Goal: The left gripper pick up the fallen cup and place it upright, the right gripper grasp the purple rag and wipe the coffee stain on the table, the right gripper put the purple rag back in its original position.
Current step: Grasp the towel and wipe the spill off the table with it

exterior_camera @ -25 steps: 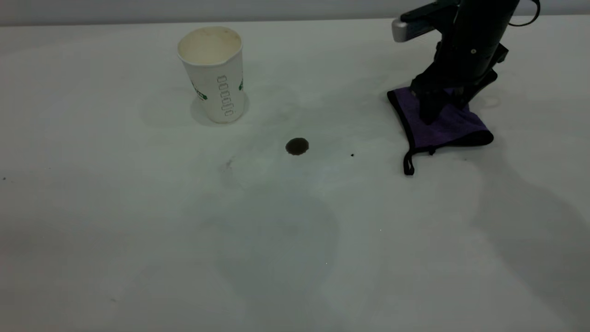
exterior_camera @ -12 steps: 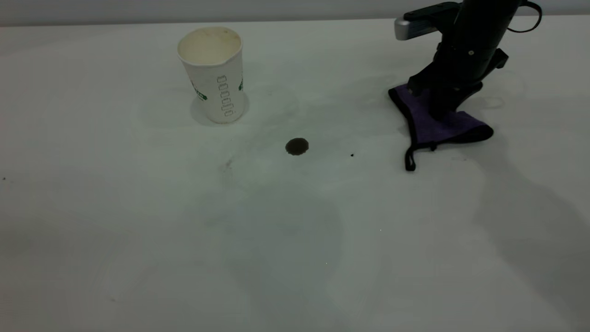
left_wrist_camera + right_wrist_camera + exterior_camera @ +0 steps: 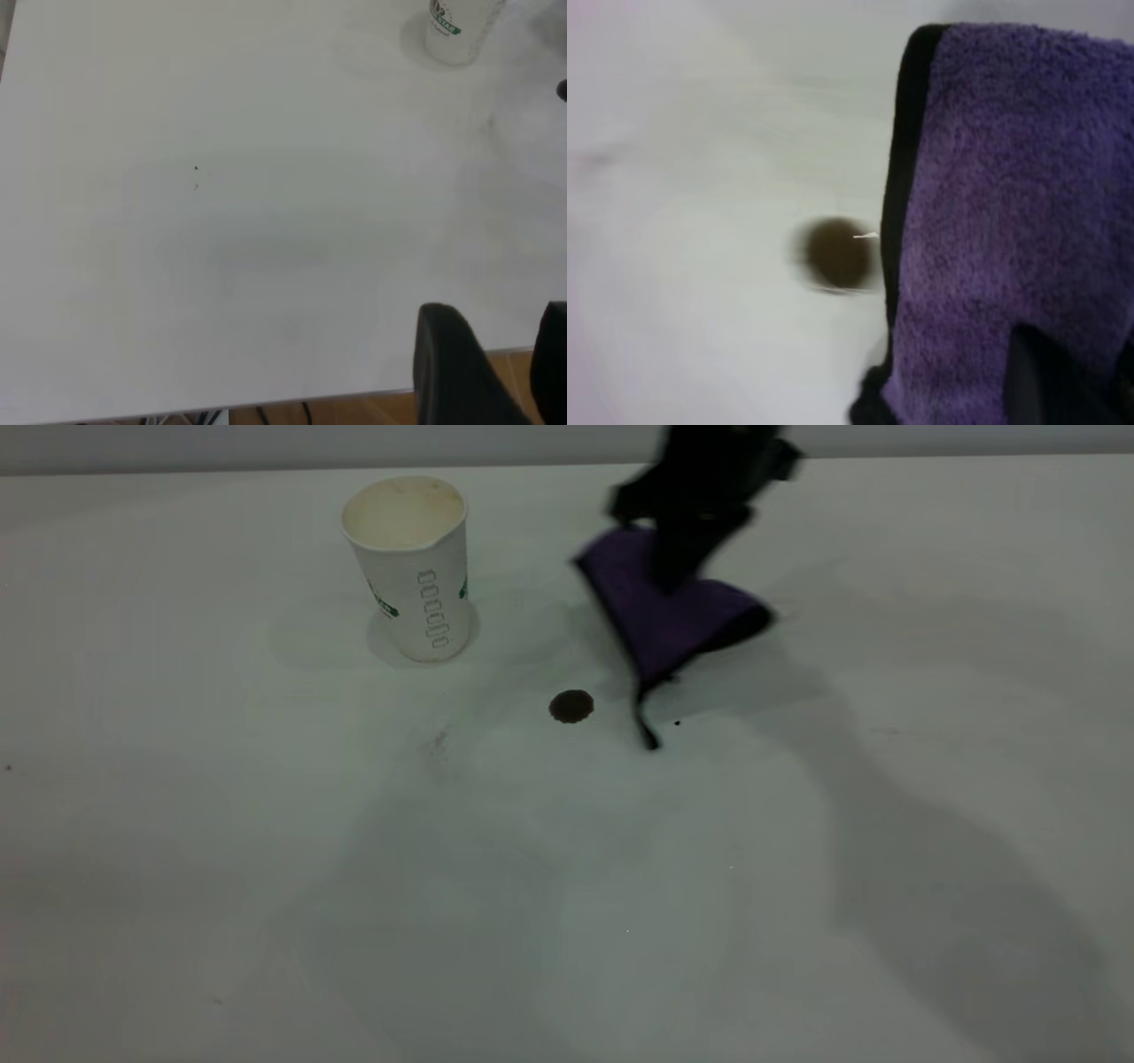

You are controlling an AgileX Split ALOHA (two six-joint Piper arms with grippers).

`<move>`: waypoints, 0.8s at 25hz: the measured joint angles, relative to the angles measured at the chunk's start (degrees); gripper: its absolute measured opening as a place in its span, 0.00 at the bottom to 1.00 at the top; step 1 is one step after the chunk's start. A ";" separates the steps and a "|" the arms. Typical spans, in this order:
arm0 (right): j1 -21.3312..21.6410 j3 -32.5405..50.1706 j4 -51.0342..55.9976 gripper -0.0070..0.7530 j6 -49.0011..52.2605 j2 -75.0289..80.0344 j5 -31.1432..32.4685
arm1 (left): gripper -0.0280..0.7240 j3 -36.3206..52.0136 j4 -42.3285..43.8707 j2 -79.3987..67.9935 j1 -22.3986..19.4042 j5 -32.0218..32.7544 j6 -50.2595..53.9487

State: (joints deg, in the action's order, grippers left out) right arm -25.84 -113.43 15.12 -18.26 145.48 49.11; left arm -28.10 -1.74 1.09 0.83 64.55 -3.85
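Note:
The white cup stands upright at the back left of the table; it also shows in the left wrist view. The coffee stain lies in the middle; it also shows in the right wrist view. My right gripper is shut on the purple rag and holds it lifted, just right of and behind the stain, its black loop strap hanging to the table. The rag fills the right half of the right wrist view. My left gripper is open and empty over the table's edge, out of the exterior view.
A tiny black speck lies right of the stain. The table's edge and the wooden floor show in the left wrist view.
My right gripper has lifted the purple rag off the table and carried it left, from the back right to just beside the stain. The cup and the stain have not moved.

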 joint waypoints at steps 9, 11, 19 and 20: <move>-10.51 -0.35 0.12 0.08 4.78 1.85 -2.36 | 0.42 0.00 0.00 0.00 0.00 0.00 0.18; -11.10 -0.35 0.44 0.08 5.06 3.53 -4.02 | 0.42 0.00 0.00 0.00 0.00 0.00 0.18; -10.28 -0.49 -3.20 0.08 8.30 8.81 -8.34 | 0.42 0.00 0.00 0.00 0.00 0.00 0.18; -10.04 -0.54 -4.93 0.08 9.52 8.87 -8.51 | 0.42 0.00 0.00 0.00 0.00 0.00 0.18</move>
State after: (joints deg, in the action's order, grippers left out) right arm -35.89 -113.97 10.19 -8.74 154.35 40.59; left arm -28.10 -1.74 1.09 0.83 64.55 -3.67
